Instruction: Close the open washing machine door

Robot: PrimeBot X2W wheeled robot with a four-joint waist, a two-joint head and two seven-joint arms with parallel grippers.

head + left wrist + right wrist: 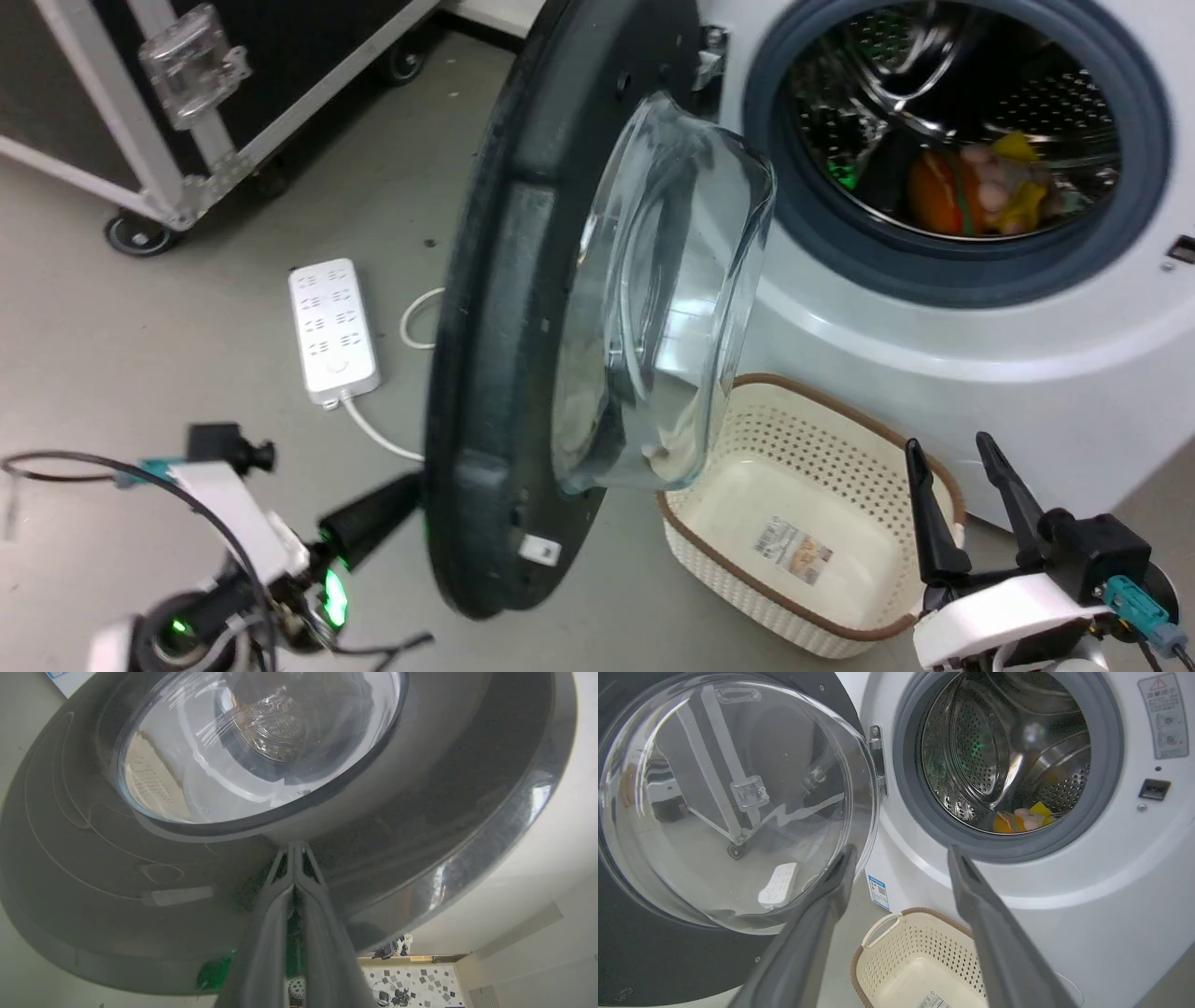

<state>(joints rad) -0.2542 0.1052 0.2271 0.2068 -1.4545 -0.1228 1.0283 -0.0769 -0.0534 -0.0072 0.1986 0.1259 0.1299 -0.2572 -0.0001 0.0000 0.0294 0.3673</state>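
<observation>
Low down, the left gripper reaches forward from a bent arm. Its jaws are pressed together with nothing between them, and their tips meet the dark outer face of the washing machine door below the glass bowl. In the head view this gripper runs in behind the lower rim of the door.

The right gripper is held level and apart from everything. Its jaws are spread wide and empty, and in its own wrist view the gripper points at the washing machine.

The door hangs open on its metal hinge, roughly square to the white front of the machine. The grey gasket and steel drum are bare, with orange and yellow items inside.

A cream perforated basket sits on the grey floor against the machine's foot, just beside the door's lower edge. A white power strip lies on the floor farther out. A black wheeled case stands toward the floor's far edge.
</observation>
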